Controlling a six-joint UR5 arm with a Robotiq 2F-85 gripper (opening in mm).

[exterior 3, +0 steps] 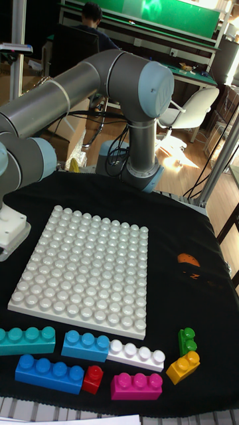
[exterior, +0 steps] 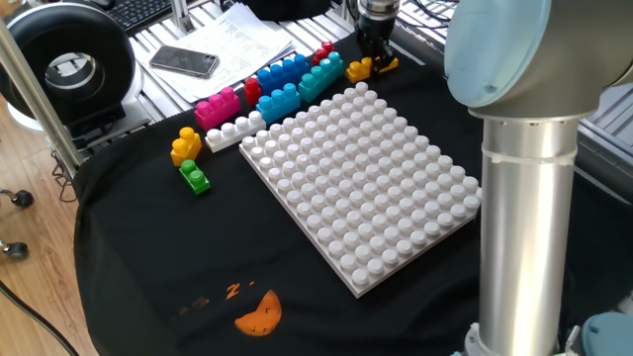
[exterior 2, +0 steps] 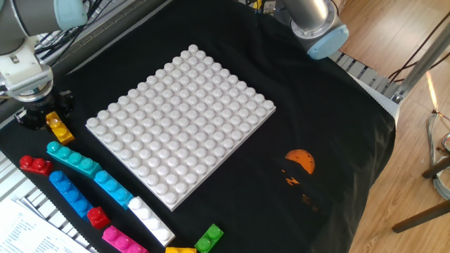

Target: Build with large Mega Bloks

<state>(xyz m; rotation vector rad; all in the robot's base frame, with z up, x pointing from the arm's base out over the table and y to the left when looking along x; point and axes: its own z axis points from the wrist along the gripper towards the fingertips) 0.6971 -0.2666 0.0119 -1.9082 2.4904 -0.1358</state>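
Note:
My gripper (exterior: 372,56) is at the far back of the table, shut on one end of a long orange-yellow Mega Blok (exterior: 364,68), which hangs tilted just above the black cloth. In the other fixed view the same gripper (exterior 2: 46,118) and block (exterior 2: 60,129) sit left of the white studded baseplate (exterior 2: 183,119). Loose blocks lie in a row along the baseplate's edge: cyan (exterior: 321,74), blue (exterior: 280,73), red (exterior: 324,51), pink (exterior: 218,106), white (exterior: 235,130), small orange-yellow (exterior: 185,145), green (exterior: 195,178). The tall fixed view shows the row, such as the pink block (exterior 3: 135,386), but not the fingers.
The arm's base column (exterior: 524,198) stands at the right of the baseplate. A phone (exterior: 184,61) and papers (exterior: 237,44) lie on the metal table behind the blocks. An orange print (exterior: 259,313) marks the cloth near the front edge.

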